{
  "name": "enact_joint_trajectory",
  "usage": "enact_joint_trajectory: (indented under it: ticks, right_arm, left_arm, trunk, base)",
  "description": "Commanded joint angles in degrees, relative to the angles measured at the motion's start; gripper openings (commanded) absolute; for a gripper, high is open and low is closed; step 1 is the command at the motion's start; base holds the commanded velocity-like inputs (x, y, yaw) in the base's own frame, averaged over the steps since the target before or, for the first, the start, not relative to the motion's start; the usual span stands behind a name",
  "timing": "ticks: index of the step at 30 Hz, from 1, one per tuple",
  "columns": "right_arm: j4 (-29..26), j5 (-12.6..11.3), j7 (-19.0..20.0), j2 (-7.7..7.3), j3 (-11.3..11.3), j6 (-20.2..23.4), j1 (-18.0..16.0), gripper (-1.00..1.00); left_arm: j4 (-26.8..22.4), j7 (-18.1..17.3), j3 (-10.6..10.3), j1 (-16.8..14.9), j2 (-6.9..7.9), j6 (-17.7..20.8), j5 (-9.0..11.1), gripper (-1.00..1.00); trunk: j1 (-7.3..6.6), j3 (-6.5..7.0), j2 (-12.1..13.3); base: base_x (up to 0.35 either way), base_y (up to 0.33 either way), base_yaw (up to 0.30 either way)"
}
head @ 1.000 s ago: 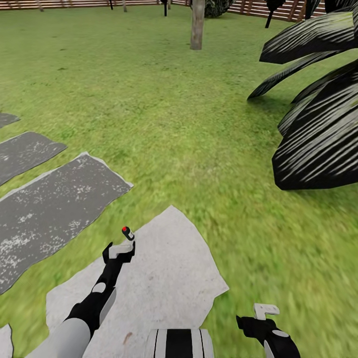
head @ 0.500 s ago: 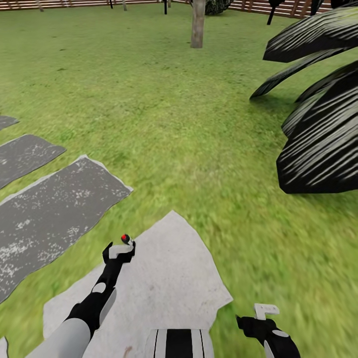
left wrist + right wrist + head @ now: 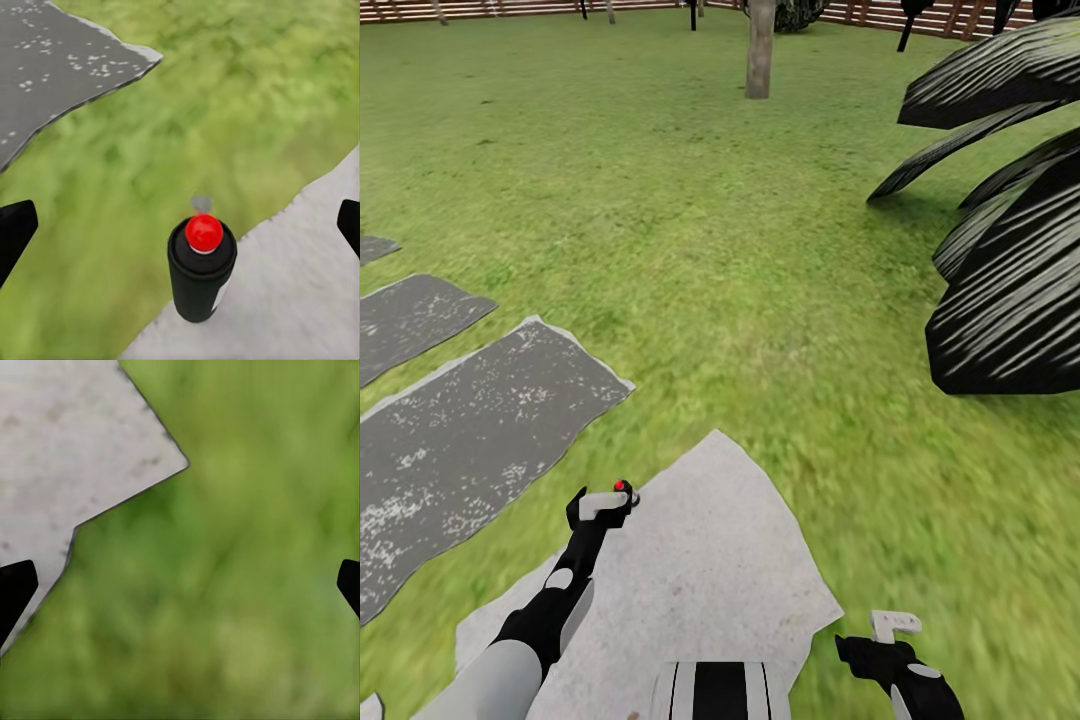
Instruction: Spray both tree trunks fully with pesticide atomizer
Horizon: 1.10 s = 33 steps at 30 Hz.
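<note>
The pesticide atomizer (image 3: 201, 270) is a small black can with a red spot on top, standing upright at the edge of a pale stone slab (image 3: 700, 580) where it meets the grass. My left gripper (image 3: 182, 229) is open, a dark finger on each side of the can and well apart from it. In the head view the atomizer (image 3: 623, 488) sits just past my left gripper (image 3: 602, 502). My right gripper (image 3: 890, 632) hangs open over grass near the slab's corner, holding nothing. One tree trunk (image 3: 760, 48), grey-brown and straight, stands far ahead on the lawn.
Dark grey stepping stones (image 3: 470, 420) lie to the left. A big dark broad-leaved plant (image 3: 1010, 230) crowds the right side. A brown slat fence (image 3: 510, 8) closes the far end, with thin dark stems in front of it. Open grass (image 3: 690, 230) stretches ahead.
The whole view has shifted as the robot rolled forward. The atomizer, earlier a little ahead of my left gripper, now sits right at its fingertips. Both grippers hold their pose.
</note>
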Motion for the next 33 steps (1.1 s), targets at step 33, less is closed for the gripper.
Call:
enact_joint_trajectory:
  ticks: [33]
  right_arm:
    - [0.0,-0.1,0.0,-0.02,-0.1,0.0,0.0,1.0]
  left_arm:
    - [0.0,0.0,0.0,0.0,0.0,0.0,0.0,1.0]
  trunk:
    - [0.59,-7.13,-0.3]
  base:
    - [0.001,0.001,0.0]
